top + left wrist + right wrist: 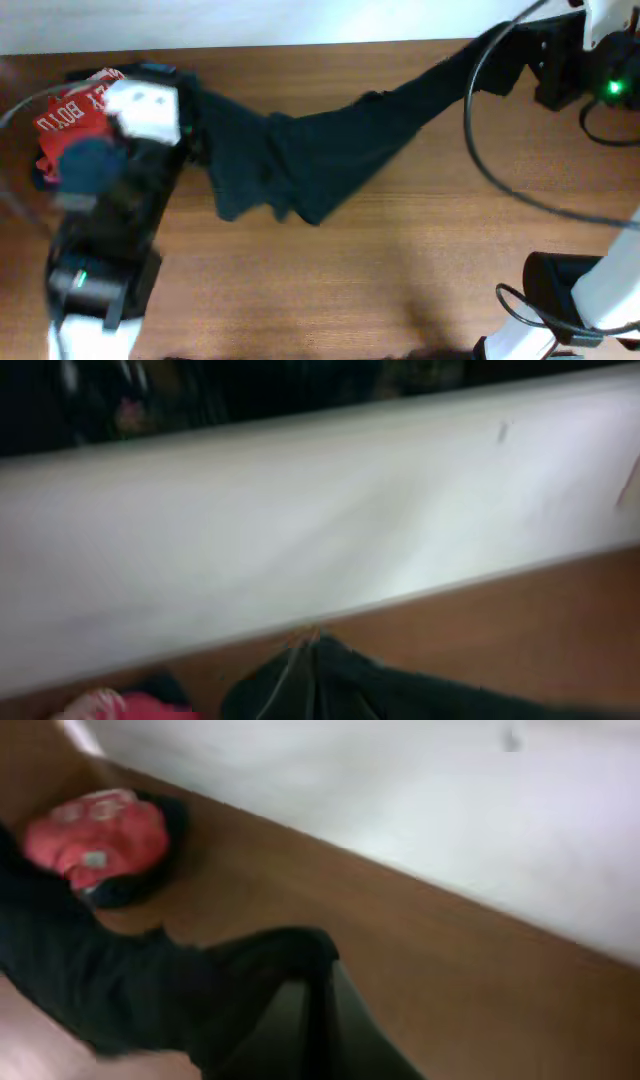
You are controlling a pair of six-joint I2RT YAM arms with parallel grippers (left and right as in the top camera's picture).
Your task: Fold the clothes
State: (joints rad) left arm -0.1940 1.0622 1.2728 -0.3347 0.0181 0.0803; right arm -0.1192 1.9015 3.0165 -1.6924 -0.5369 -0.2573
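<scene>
**A:** What is filling the overhead view?

**B:** The wooden tabletop (400,260) is taking up nearly all of it, and a white wall (250,22) is running along the 12 o'clock edge.

**A:** Where are the clothes?

**B:** The clothes (330,150) are stretching as one long black band from about 9 o'clock toward 1 o'clock. They are hanging in the air between the two grippers, clear of the wood.

**A:** What is crowding them?

**B:** The left arm (120,230) is reaching from 7 o'clock up to 10 o'clock and is covering part of a pile. That pile, an orange-red shirt (75,110) with white lettering and a navy garment (85,165), is lying just beside the band's 9 o'clock end. A dark cable (490,170) is crossing the 1 o'clock end and looping down toward 4 o'clock. A white-and-black robot part (580,295) is sitting at 5 o'clock, well apart.

**A:** And the other arm?

**B:** The right arm (555,50) is sitting at 2 o'clock with a green light glowing, and is pointing along the fabric toward 9 o'clock.

**A:** What are the fingers doing?

**B:** The left fingers (192,130) are pinching closed on the band's 9 o'clock end. The right fingers (495,55) are clamping closed on its 1 o'clock end. Both wrist views are blurring, so the tips themselves are hard to make out.
</scene>
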